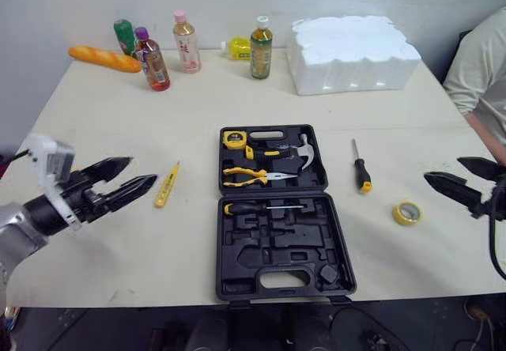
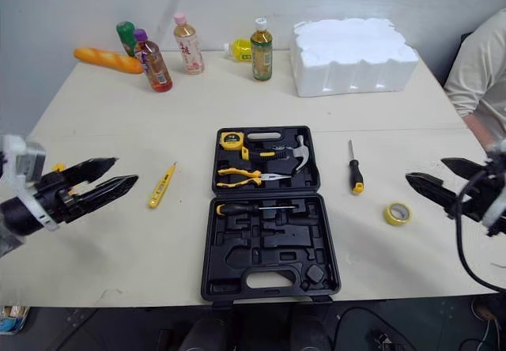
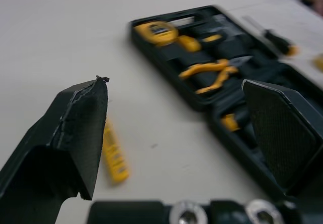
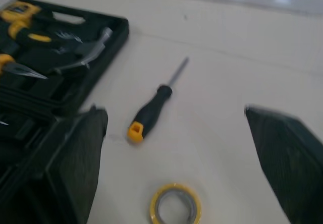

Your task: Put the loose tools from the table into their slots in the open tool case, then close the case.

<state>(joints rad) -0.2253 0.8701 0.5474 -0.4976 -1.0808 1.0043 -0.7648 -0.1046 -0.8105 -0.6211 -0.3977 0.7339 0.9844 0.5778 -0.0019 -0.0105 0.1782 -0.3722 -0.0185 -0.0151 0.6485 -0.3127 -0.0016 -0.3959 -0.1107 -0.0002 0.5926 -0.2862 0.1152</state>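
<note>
Left eye view: the slim yellow plastic tool (image 1: 167, 185) lies on the surface (image 1: 118, 122) just beside the left gripper (image 1: 143, 169), its long axis running away from the robot. The fingers of this gripper and of the right gripper (image 1: 442, 168) stand wide and empty.

Bright, soft, even light from above; faint short shadows beside the bottles (image 1: 261, 50) on the desk (image 1: 142, 130). Sharp in the 2 eye views. Blurred in the 2 wrist views, smeared over tool case (image 3: 174, 71) and screwdriver (image 4: 151, 108).
</note>
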